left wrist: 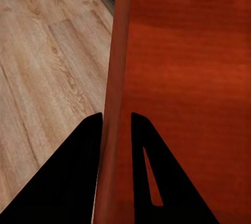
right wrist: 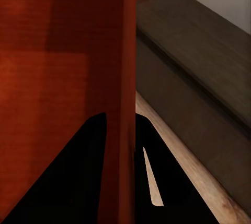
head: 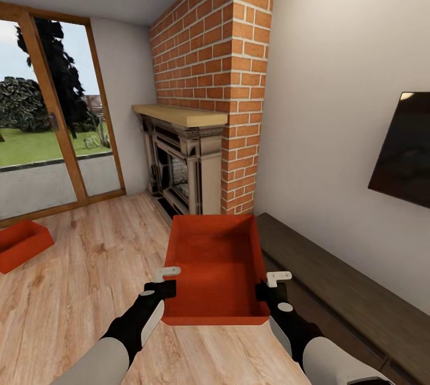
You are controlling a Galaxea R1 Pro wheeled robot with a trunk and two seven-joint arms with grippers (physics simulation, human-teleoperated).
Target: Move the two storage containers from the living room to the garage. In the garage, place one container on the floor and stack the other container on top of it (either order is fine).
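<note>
**One bin lifted between both pincers, the other waiting by the glass door**

Held up in front of the trunk: an orange-red storage container (head: 216, 265), open side up, roughly level, clear of the wood-plank floor (head: 89, 265). Gripped on its two long walls, one pincer to each side, presumably so the load stays balanced and does not tip during the drive to the garage.

Left gripper (head: 168, 280) pinching the left wall, one finger inside the bin and one outside, as seen along the fingers (left wrist: 78, 182) in the left wrist view. Right gripper (head: 272, 284) pinching the right wall the same way, the rim caught between its fingers (right wrist: 78, 182).

Well off to the left of the left gripper, down on the planks near the glass door (head: 54, 128): the second container (head: 21, 244), not yet touched.

Straight beyond the held bin, the brick fireplace (head: 209, 134); just right of the right gripper, a long dark low cabinet (head: 334, 277) along the wall, under a dark screen (head: 406, 152). Still in the living room, so likely early in the job.
</note>
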